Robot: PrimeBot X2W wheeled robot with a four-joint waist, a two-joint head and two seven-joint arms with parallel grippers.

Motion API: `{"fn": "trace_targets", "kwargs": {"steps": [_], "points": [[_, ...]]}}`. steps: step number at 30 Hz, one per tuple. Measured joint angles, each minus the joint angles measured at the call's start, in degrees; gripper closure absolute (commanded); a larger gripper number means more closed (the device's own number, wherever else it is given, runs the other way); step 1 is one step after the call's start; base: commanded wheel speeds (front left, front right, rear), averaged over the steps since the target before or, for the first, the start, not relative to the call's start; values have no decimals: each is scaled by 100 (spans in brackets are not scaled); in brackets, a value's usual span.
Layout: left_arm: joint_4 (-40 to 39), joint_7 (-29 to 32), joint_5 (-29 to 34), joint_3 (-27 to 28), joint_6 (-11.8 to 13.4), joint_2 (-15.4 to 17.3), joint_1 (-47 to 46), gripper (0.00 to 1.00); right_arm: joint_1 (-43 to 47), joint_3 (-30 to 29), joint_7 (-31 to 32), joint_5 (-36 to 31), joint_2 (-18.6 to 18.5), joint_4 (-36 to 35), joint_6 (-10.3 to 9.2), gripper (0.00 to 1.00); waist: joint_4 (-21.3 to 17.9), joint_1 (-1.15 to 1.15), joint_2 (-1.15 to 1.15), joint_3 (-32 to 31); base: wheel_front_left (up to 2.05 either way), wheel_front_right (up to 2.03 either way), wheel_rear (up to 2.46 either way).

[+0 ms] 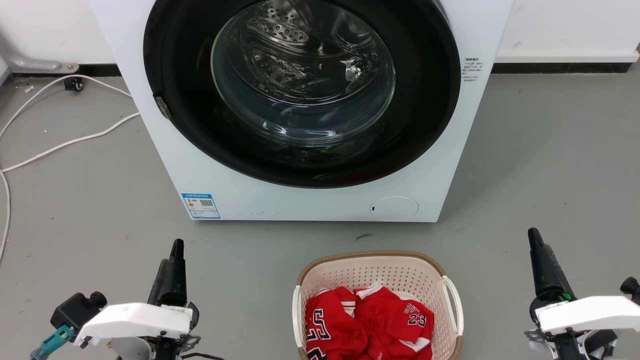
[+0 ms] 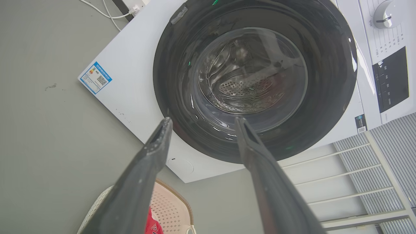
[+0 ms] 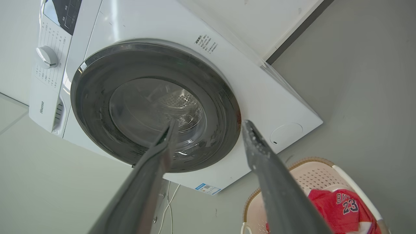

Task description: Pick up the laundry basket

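The laundry basket [image 1: 370, 256] sits on the grey floor at the bottom centre of the head view, cream-white and perforated with a brown rim. A white loop handle [image 1: 453, 306] shows on its right side. A red jersey [image 1: 370, 320] lies inside it. My left gripper [image 1: 177, 246] hovers to the basket's left, and my right gripper [image 1: 534, 235] to its right, both apart from it. In the left wrist view the left gripper [image 2: 203, 120] is open and empty, with the basket [image 2: 172, 208] low beneath it. The right gripper [image 3: 209, 124] is open too, the basket [image 3: 312, 172] at lower right.
A white front-loading washer [image 1: 320, 205] with its round glass door shut stands just behind the basket. White cables [image 1: 60, 145] trail over the floor at the left. A pale slatted rack [image 2: 357, 182] stands beside the washer. Grey floor stretches to the right of the washer.
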Motion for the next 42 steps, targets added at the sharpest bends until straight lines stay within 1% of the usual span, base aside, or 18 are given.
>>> {"fn": "trace_targets", "kwargs": {"steps": [7, 8, 20, 35, 40, 41, 42], "points": [[-88, -144, 680, -58, 57, 1, 31, 0, 47, 55, -154, -773, 0, -159, 0, 0, -4, 0, 0, 3, 0, 0, 0], [-88, -144, 680, -58, 57, 1, 31, 0, 47, 55, -154, -773, 0, -159, 0, 0, -4, 0, 0, 3, 0, 0, 0], [-153, -380, 1628, -138, 56, 8, 128, 0, 198, 100, -376, -1841, 0, -237, 1, 0, -2, 0, 0, -9, 0, 0, 0], [-96, -625, 2660, -185, 1, 10, 214, 0, 310, 135, -628, -2962, -1, -297, 0, 0, -11, 0, 0, -13, 0, 0, 0], [-70, -695, 2991, -213, -5, 11, 232, 0, 336, 82, -703, -3230, -1, -298, 1, 0, -17, 0, 0, -8, 0, 0, 0], [-48, -736, 3114, -225, -5, 11, 235, 0, 348, 76, -731, -3377, -3, -293, 1, 0, -20, 0, 0, -7, 0, 0, 0], [-48, -736, 3114, -225, -5, 11, 235, 0, 348, 76, -731, -3377, -3, -293, 1, 0, -20, 0, 0, -7, 0, 0, 0]]}}
